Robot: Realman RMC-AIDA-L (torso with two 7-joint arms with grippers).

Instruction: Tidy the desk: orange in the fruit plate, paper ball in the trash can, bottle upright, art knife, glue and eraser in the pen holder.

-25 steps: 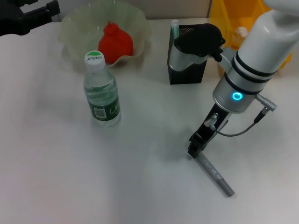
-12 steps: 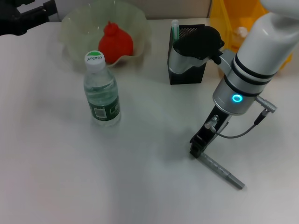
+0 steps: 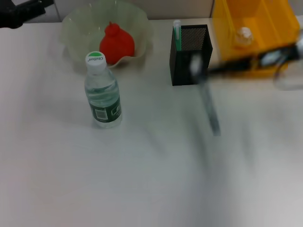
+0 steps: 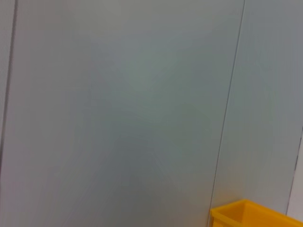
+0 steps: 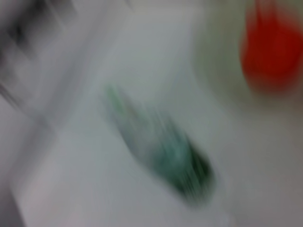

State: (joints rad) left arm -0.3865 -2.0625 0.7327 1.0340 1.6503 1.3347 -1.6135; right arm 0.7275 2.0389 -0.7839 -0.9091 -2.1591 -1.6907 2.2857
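A white counter seen from above. At the far left corner, the dark left gripper (image 3: pixel 21 12) sits parked at the edge; whether its fingers are open or closed cannot be told. Just to its right, near the far edge, the pale green fruit plate (image 3: pixel 75 26) with a wavy rim holds the orange (image 3: pixel 117 43). In front of the plate, toward the middle of the counter's left half, the bottle (image 3: pixel 102 92) stands upright with its white-green cap on top.

Right of the plate, near the far edge, the black mesh pen holder (image 3: pixel 191 54) stands with a green-and-white stick (image 3: pixel 177 34) poking out of one corner. Just in front of it, a grey art knife (image 3: pixel 208 106) hangs as a smeared streak slanting downward, its upper end at the blurred right gripper (image 3: pixel 195 66), which appears to hold it; how far the fingers are open cannot be told. A dark blurred band stretches from there to the right edge.

At the far right corner, the yellow trash can (image 3: pixel 265 28) holds the white paper ball (image 3: pixel 244 34)
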